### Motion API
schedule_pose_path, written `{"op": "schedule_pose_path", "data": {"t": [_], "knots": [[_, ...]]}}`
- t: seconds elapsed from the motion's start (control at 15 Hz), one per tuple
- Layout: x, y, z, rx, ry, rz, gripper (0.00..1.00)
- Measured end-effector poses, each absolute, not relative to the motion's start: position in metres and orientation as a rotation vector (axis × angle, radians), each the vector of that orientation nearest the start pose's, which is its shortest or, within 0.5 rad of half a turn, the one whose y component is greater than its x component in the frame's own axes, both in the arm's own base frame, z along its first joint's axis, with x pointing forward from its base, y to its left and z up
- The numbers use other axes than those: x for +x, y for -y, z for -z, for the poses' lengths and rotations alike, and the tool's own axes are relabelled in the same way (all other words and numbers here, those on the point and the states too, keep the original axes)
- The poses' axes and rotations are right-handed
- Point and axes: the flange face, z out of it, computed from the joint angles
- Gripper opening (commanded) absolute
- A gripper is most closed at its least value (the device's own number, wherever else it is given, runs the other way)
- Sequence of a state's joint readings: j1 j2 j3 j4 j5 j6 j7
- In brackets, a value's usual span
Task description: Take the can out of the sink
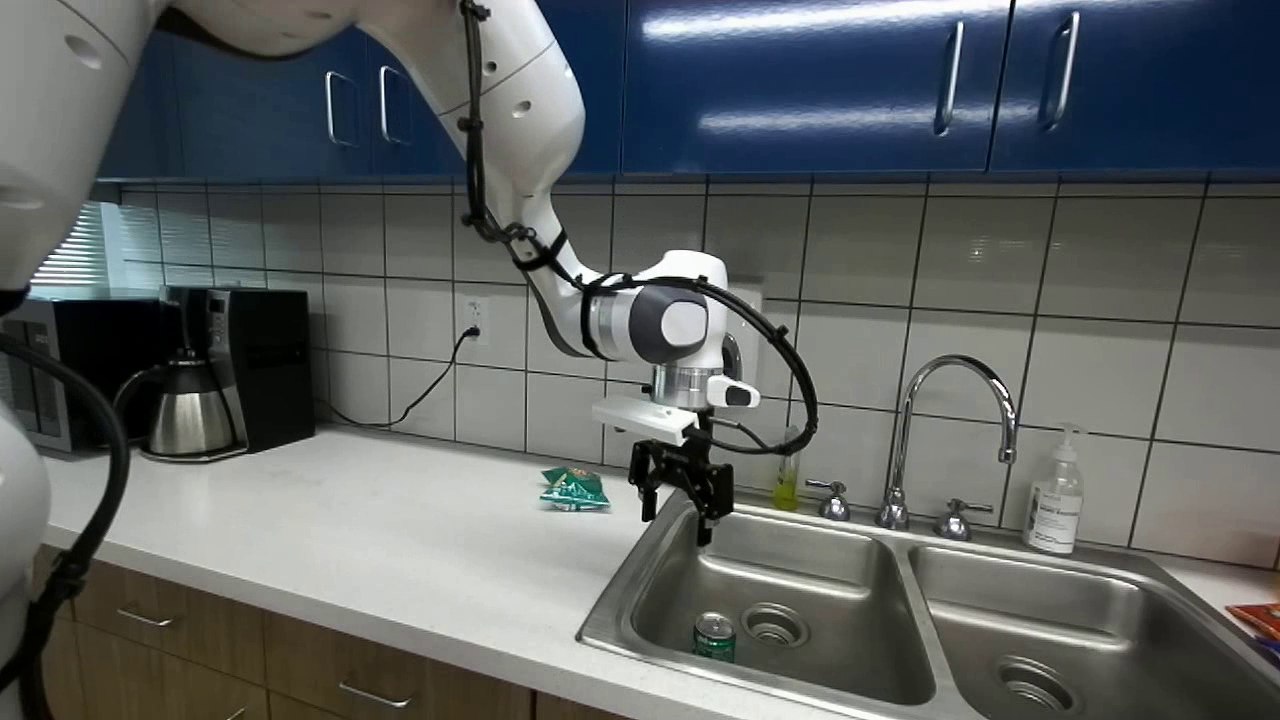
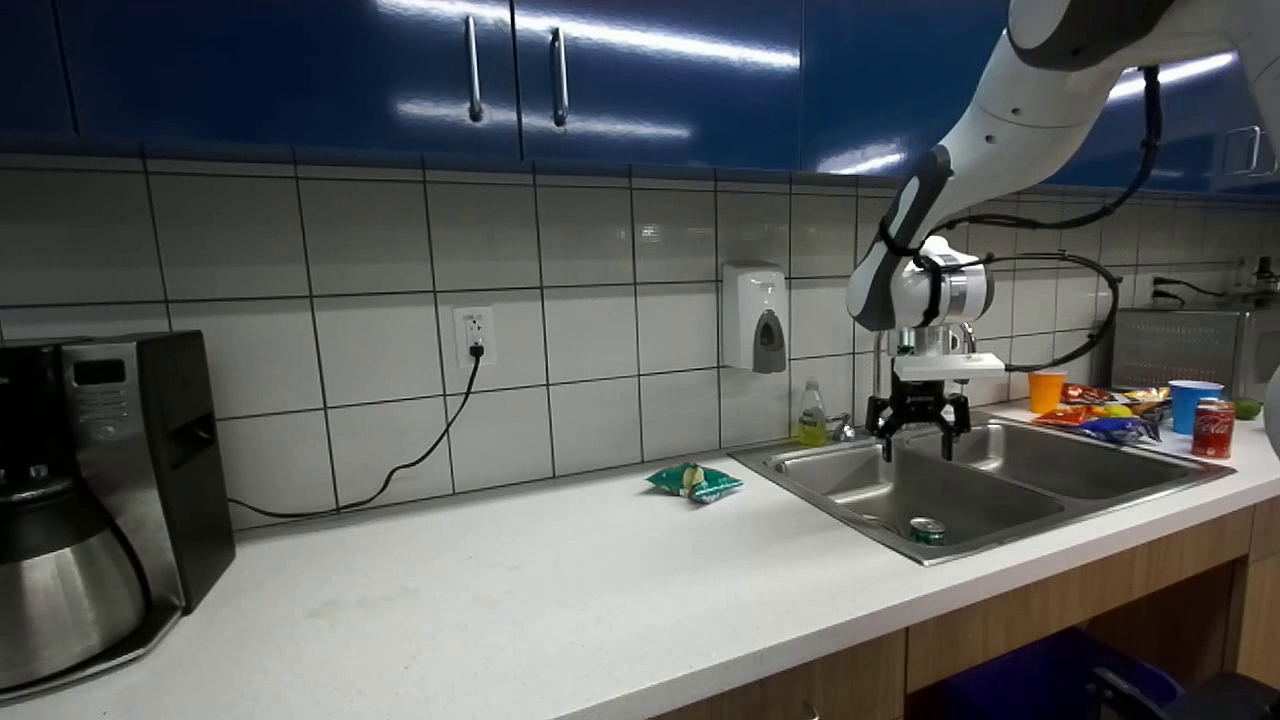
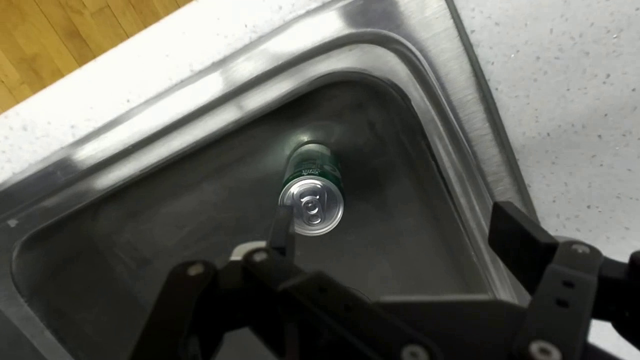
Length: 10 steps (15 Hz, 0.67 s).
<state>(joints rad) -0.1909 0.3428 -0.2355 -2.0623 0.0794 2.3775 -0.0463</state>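
A green can (image 1: 714, 636) with a silver top stands upright in a basin of the steel sink (image 1: 612, 608), near its front corner. It also shows in an exterior view (image 2: 927, 530), partly behind the sink rim (image 2: 850, 520). In the wrist view the can (image 3: 316, 192) stands beyond the fingertips, in line with the left finger, which covers a bit of its lid. My gripper (image 1: 676, 528) is open and empty, above the back of that basin, higher than the can and apart from it. It also shows open in an exterior view (image 2: 917, 455) and in the wrist view (image 3: 395, 220).
The faucet (image 1: 905, 430), its handles, a dish soap bottle (image 1: 786, 490) and a pump bottle (image 1: 1055, 508) stand behind the sink. A green snack bag (image 2: 697, 482) lies beside it. A red can (image 2: 1213, 430), cups and snack bags stand beyond. A divider (image 1: 912, 610) separates the basins.
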Motion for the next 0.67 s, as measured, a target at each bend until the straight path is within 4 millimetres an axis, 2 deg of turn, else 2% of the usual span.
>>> {"op": "schedule_pose_path", "data": {"t": [0.33, 0.67], "knots": [[0.545, 0.253, -0.237, -3.101, -0.688, -0.077, 1.0], [0.542, 0.271, -0.206, -3.103, -0.727, -0.113, 1.0]]}}
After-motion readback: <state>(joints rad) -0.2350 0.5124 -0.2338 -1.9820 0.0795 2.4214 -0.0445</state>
